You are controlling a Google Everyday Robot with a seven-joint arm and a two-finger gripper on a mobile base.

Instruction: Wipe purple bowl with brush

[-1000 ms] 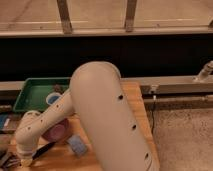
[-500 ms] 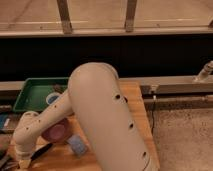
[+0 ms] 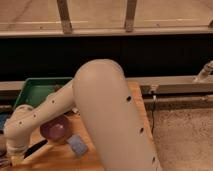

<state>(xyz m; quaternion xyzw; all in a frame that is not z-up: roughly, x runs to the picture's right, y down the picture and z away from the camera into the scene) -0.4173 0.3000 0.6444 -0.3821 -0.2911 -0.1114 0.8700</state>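
The purple bowl (image 3: 55, 128) sits on the wooden table, partly covered by my cream forearm. The brush (image 3: 36, 148) shows as a slim black handle lying just left of the bowl. Its lower end runs in under my wrist. My gripper (image 3: 11, 158) is at the bottom left corner of the camera view, low over the table and left of the bowl. It is shut, and the brush handle seems to be held in it. The fingers themselves are mostly hidden by the wrist and the picture's edge.
A blue sponge (image 3: 77, 145) lies on the table (image 3: 60, 159) just right of the bowl. A green bin (image 3: 34, 91) stands behind it at the back left. My large upper arm (image 3: 112, 115) blocks the middle of the view. A dark wall and rail run across the back.
The forearm and wrist have swung a little to the left and up. The black brush handle has shifted left with them.
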